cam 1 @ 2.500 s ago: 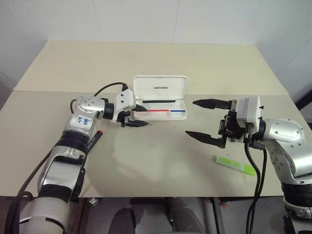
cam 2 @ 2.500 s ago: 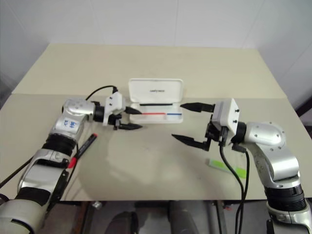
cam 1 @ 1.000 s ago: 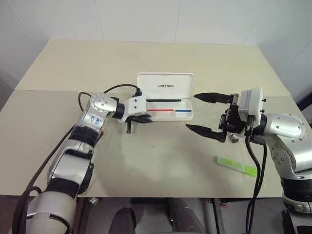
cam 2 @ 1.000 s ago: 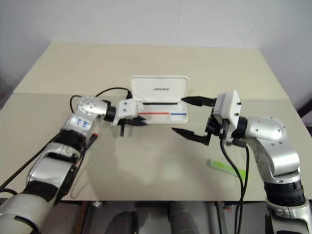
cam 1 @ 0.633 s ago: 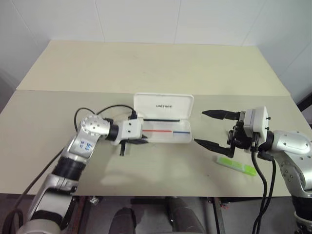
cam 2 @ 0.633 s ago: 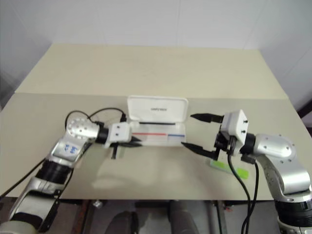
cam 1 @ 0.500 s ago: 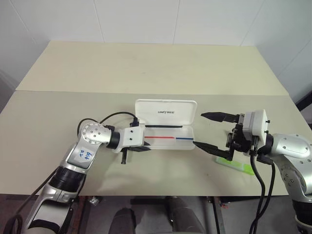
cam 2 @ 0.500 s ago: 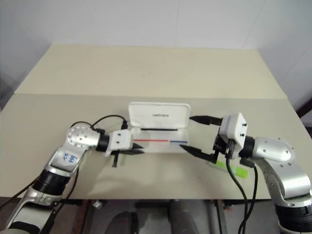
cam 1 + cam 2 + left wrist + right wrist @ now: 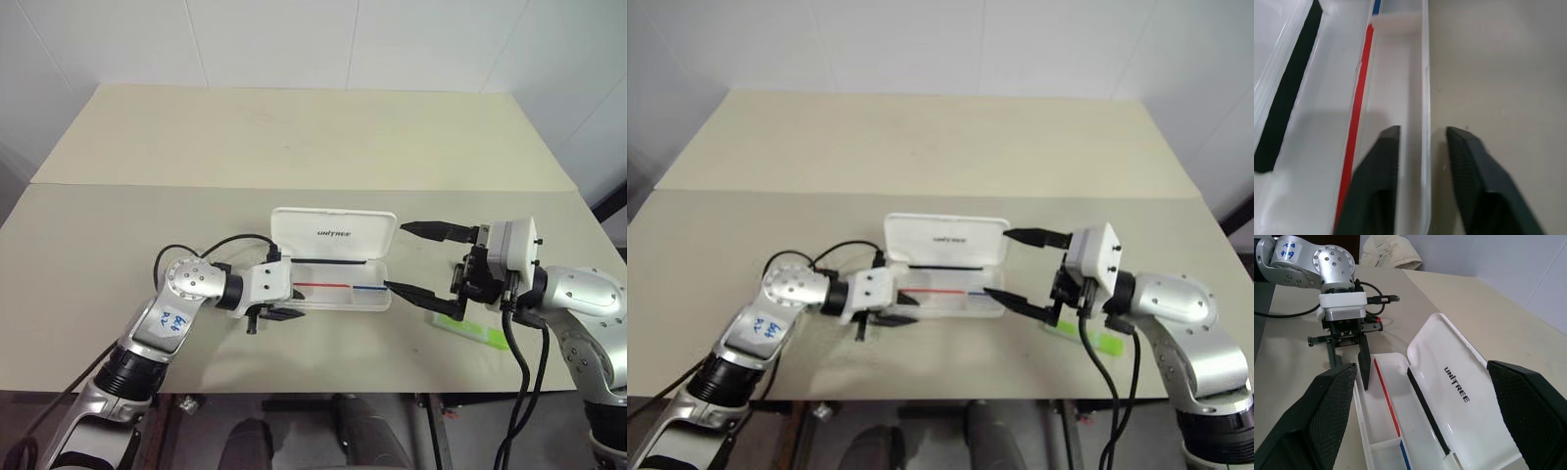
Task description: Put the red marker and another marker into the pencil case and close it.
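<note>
On table (image 9: 294, 137): pencil case (image 9: 333, 259), lid open.
Left gripper (image 9: 1422, 147): fingers narrowly apart, astride case's front wall.
Right gripper (image 9: 411, 258): fingers wide, empty.

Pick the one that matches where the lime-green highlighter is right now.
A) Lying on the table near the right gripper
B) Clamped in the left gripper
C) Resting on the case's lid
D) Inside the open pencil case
A: the lime-green highlighter lies flat on the table, outside the open pencil case, just beyond the wide-open right gripper.
</note>
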